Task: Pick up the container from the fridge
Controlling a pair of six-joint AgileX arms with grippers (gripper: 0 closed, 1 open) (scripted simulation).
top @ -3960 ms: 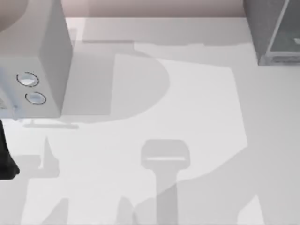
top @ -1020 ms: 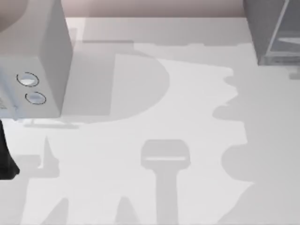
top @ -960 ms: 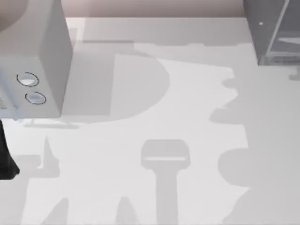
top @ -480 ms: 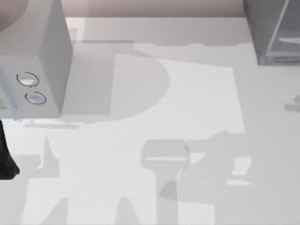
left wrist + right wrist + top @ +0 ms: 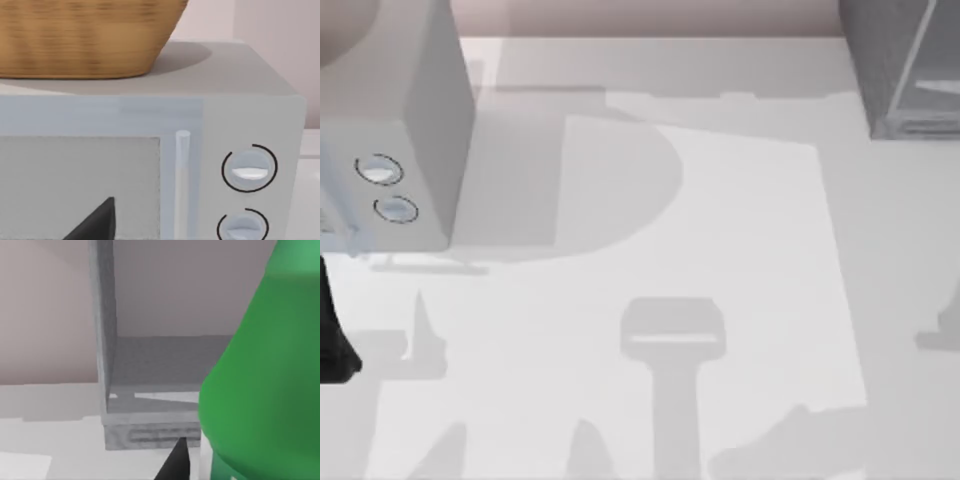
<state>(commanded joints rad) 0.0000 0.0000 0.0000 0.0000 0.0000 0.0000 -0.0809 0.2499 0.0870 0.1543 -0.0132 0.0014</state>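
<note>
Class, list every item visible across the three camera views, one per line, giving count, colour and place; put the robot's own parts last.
Table: one, white, under everything in the top view.
Microwave: one, light grey, two round dials, at the table's left rear.
Basket: one, tan wicker, on top of the microwave in the left wrist view.
Fridge: one, dark grey with a pale glass panel, at the table's right rear corner.
Bottle: one, bright green, close in front of the right wrist camera, with the fridge behind it.
Left arm: black, at the top view's left edge, in front of the microwave.
Right gripper: a black finger tip shows beside the bottle in the right wrist view.
</note>
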